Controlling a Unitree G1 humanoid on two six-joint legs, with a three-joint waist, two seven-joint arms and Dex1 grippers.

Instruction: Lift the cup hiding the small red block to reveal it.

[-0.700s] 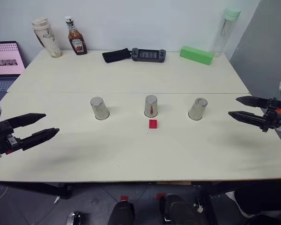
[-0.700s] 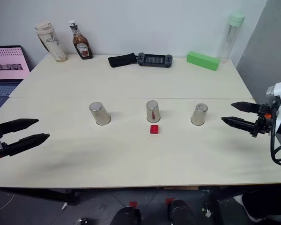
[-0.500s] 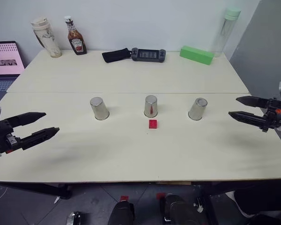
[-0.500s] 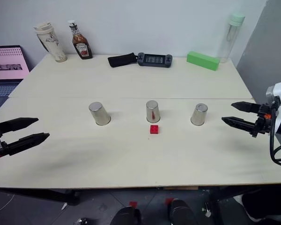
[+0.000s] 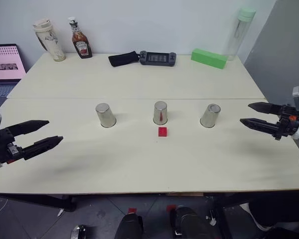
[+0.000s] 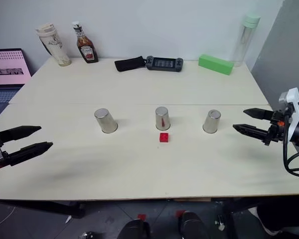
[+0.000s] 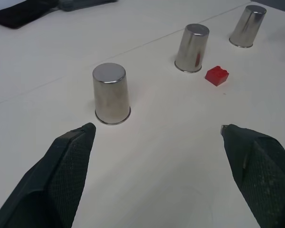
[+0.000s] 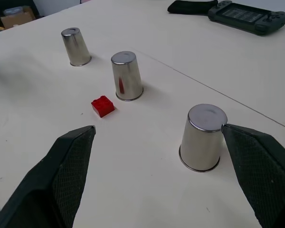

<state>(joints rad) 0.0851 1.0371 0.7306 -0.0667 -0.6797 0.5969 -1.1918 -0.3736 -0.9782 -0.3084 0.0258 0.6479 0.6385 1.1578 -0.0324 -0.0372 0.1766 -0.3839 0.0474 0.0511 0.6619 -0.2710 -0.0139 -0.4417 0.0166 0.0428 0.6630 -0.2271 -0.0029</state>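
Red block [image 5: 162,131] lies bare on the table [image 5: 139,164], just in front of the middle cup [image 5: 160,112], apart from it, roughly midway between the two grippers and well clear of both. Block is tiny, bright red, squarish, studs on top; sits flat, no clear long axis, edges about square to the table's front edge. Its red reflection shows on the middle cup's wall. Three silver cups stand mouth-down in a row across the table: left cup [image 5: 105,115], middle, right cup [image 5: 210,115], all slightly tapered, closed bases up. Left gripper [image 5: 38,134] hovers over the table's left edge, fingers spread, holding nothing, pointing inward toward the row. Right gripper [image 5: 254,114] hovers off the right edge, fingers likewise apart and empty, pointing inward; right cup is nearest it, not touched.
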